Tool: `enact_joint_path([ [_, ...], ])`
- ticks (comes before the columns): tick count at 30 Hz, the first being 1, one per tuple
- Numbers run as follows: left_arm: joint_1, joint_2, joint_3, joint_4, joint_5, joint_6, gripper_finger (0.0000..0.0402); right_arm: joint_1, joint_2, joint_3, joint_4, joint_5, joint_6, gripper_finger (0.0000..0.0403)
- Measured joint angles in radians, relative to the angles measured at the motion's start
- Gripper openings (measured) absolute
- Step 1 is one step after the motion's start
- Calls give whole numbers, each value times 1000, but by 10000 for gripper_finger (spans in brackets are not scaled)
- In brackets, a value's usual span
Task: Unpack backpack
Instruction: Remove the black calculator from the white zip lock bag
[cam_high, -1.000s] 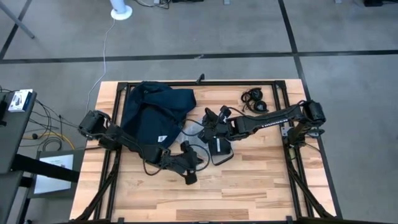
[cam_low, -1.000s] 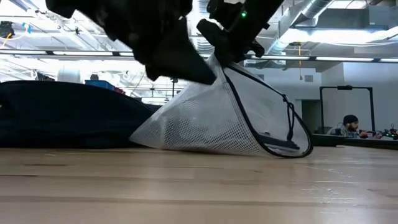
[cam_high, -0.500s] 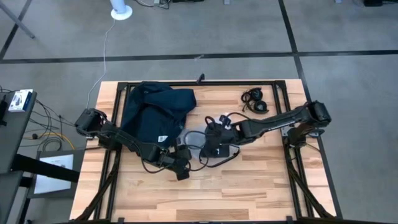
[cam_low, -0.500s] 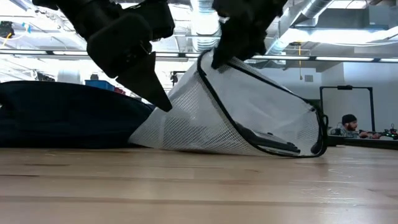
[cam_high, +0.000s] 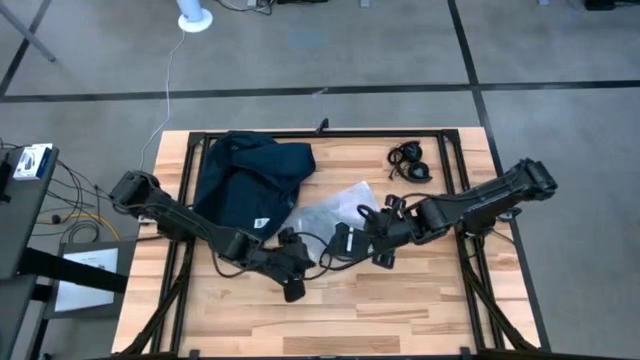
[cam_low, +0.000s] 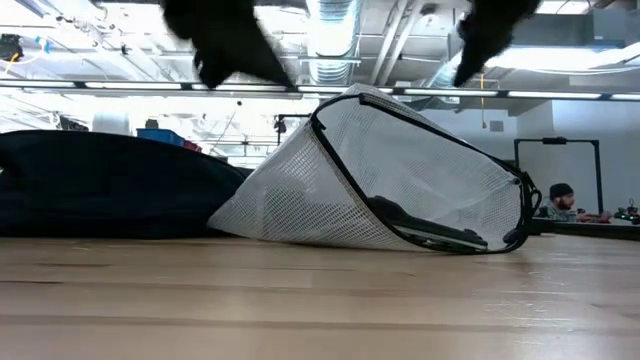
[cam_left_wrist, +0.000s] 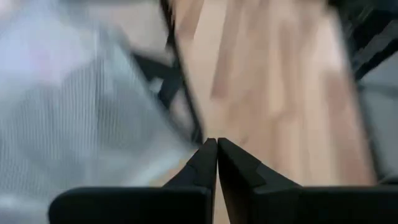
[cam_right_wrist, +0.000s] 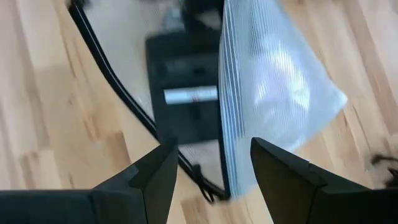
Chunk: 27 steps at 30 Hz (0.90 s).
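The tabletop (cam_high: 400, 300) carries everything here. The backpack (cam_high: 245, 180) is the largest item, slumped flat just behind the left end effector (cam_high: 292, 288) and well off to the far side of the right end effector (cam_high: 385, 255). It looks soft and floppy, likely to sag and fold when lifted, so a pinch on a bunched edge of fabric or at the rim of its opening seems the safest hold; the smooth panels would probably slip.

Next in size, a white mesh bag (cam_high: 335, 212) with a black corded rim lies between the two end effectors, touching the backpack's near edge. In the right wrist view a flat black pouch (cam_right_wrist: 186, 99) with a white label sits inside it. The mesh appears light and limp.

A small tangle of black cable (cam_high: 410, 162) lies beyond the right end effector.

The left end effector's fingers are pressed together on nothing; the right one's are spread apart, hovering over the mesh bag.
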<state>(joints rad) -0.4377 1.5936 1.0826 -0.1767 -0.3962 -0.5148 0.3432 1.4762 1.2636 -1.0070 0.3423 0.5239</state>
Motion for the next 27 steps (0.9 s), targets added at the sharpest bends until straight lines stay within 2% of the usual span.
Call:
enact_joint_path([
  [3,7,15,45,69,17,6,8,6,-1,-40,-5,0,4,196],
  [7,28,82,78,112,109,30,41,5,0,-73,-18,8,43,195],
  [10,52,116,84,132,110,42,61,4,-1,-95,-14,47,62,186],
  [16,103,146,83,-8,108,-33,59,51,1,-128,36,43,49,146],
  [20,130,134,85,-122,106,-64,48,114,1,-128,91,-50,-11,123],
  [23,143,134,84,-118,116,-64,46,139,16,-128,173,-160,-71,117],
  [27,145,134,84,-67,127,-25,46,146,60,-128,281,-184,-98,120],
])
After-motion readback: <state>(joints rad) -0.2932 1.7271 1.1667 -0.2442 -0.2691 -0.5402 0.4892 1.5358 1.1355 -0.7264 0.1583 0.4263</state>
